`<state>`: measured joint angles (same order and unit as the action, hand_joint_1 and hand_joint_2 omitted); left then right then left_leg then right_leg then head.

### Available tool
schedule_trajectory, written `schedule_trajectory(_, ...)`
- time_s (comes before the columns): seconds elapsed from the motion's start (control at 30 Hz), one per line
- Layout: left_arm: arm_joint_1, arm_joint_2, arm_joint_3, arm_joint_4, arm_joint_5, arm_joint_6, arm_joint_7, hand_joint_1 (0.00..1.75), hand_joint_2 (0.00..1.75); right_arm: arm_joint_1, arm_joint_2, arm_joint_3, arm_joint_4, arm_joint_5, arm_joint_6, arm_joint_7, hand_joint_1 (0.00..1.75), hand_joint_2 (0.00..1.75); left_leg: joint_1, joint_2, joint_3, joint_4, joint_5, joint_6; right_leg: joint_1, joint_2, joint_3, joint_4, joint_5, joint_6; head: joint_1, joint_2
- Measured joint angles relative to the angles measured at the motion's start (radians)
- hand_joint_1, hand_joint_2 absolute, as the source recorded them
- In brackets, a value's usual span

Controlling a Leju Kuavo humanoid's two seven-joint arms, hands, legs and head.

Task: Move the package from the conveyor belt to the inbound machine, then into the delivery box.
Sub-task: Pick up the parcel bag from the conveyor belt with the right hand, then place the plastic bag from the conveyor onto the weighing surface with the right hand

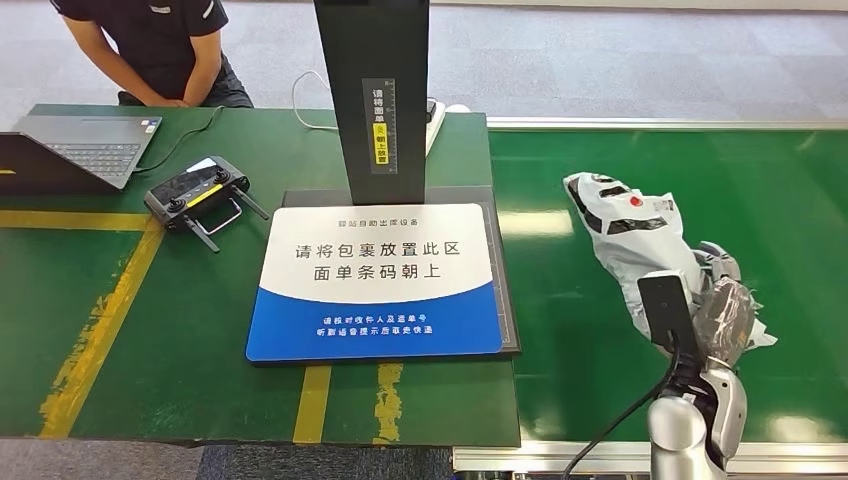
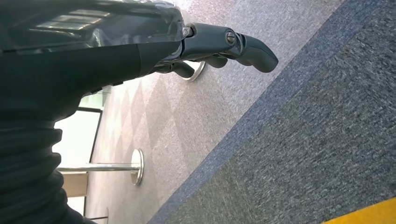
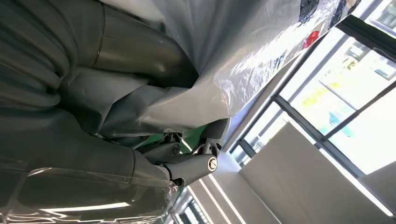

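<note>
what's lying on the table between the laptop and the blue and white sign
A black remote controller with handles lies between the laptop and the sign, in the head view.

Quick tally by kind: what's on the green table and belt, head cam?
Laptop: 1
Handheld controller: 1
Inbound machine: 1
Package: 1, on the conveyor belt, right robot hand holds it
Total: 4

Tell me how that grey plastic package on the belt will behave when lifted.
The package looks like a crumpled soft bag, so it will probably sag and fold. Its glossy film seems slippery against the right hand. Nothing suggests it would roll.
</note>
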<state>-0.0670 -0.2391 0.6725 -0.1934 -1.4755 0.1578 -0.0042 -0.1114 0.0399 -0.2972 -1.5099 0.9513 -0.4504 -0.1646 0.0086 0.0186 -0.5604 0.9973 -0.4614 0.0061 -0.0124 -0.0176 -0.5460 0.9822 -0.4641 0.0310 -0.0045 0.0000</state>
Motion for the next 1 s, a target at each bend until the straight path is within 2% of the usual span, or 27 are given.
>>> schedule_trajectory(0.17,-0.002,0.000,-0.002,0.000,0.000,-0.008,0.001,0.00,1.75,0.000,0.000,0.030,-0.040,-0.008,-0.027,-0.033,1.75,1.75,0.000,0.000,0.000,0.000,0.000,0.000,0.000,0.000,0.000,0.000,0.000,0.000,0.000,0.000)
schedule_trajectory(0.3,-0.010,0.000,-0.010,0.000,0.000,-0.022,0.013,0.00,1.75,-0.056,-0.008,0.083,-0.020,-0.003,-0.018,-0.076,1.75,1.75,0.000,0.001,-0.001,0.000,0.000,0.000,0.000,0.001,-0.001,0.001,0.001,0.000,0.000,0.000)
schedule_trajectory(0.47,-0.019,0.000,-0.019,0.000,0.000,-0.030,0.019,0.00,1.75,-0.138,-0.020,0.140,0.028,-0.001,-0.019,-0.080,1.75,1.75,0.000,0.000,0.000,0.000,0.002,0.001,0.000,-0.001,0.000,0.001,0.001,0.000,0.000,0.000)
schedule_trajectory(0.67,-0.020,0.000,-0.024,0.000,0.000,-0.030,0.019,0.00,1.75,-0.157,-0.032,0.165,0.056,-0.007,-0.022,-0.082,1.75,1.75,0.000,-0.001,-0.001,0.000,0.002,0.001,0.000,-0.001,-0.001,0.000,0.000,0.000,0.000,0.000)
schedule_trajectory(0.83,-0.022,0.000,-0.026,0.000,0.000,-0.031,0.019,0.00,1.75,-0.223,-0.049,0.198,0.135,-0.104,0.104,-0.123,1.75,1.75,0.000,0.002,-0.003,0.000,0.002,0.001,0.000,0.001,-0.002,0.001,0.002,0.000,0.000,0.000)
schedule_trajectory(1.0,-0.023,0.000,-0.039,0.000,0.000,-0.030,0.013,0.00,1.75,-0.353,-0.058,0.290,0.329,-0.063,0.178,-0.147,1.75,1.75,0.000,0.001,-0.003,0.000,0.004,0.000,0.000,0.000,-0.003,0.001,0.003,0.000,0.000,0.000)
